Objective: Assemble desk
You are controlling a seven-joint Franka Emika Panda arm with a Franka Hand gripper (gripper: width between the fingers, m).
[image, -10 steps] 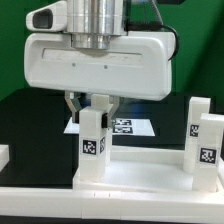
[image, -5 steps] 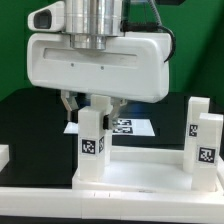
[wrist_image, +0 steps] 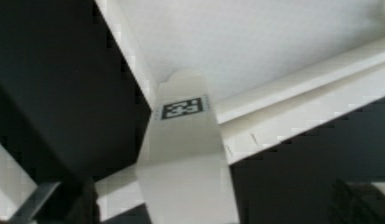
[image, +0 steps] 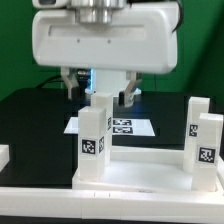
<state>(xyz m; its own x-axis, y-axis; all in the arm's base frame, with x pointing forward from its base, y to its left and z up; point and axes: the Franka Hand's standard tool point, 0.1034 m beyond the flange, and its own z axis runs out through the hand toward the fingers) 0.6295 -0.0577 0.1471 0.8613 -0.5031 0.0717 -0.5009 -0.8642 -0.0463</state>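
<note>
The claw (image: pixel 100 92) hung open above the desk, its two dark fingers (image: pixel 71 86) spread to either side of the top of an upright leg (image: pixel 94 135) and holding nothing — a gap showed between each finger and the leg. The bulky white body of the arm (image: pixel 100 45) filled the upper part of the exterior view just over the fingers.

The leg under the claw was a white square post with a black-and-white tag (image: pixel 92 145) on its near face. It stood upright at the corner of the desk panel (image: pixel 140 170) on the exterior view's left, its foot set into that corner. The wrist view looked down along the same leg (wrist_image: pixel 180 150), its tag (wrist_image: pixel 184 107) showing near the top, with the white panel and its raised rim (wrist_image: pixel 304 85) spreading out beyond.

At the exterior view's right, two more tagged legs (image: pixel 207 145) stood upright close together, one just behind the other, at the panel's edge; whether they were seated in sockets could not be told. The panel itself lay flat on the black table (image: pixel 30 115) — wide, white and rimmed.

Behind the panel, past the claw, the marker board (image: pixel 125 125) lay flat on the table with its printed tags facing up. A small white piece (image: pixel 4 155) sat at the far edge of the exterior view's left, too cropped to identify.
</note>
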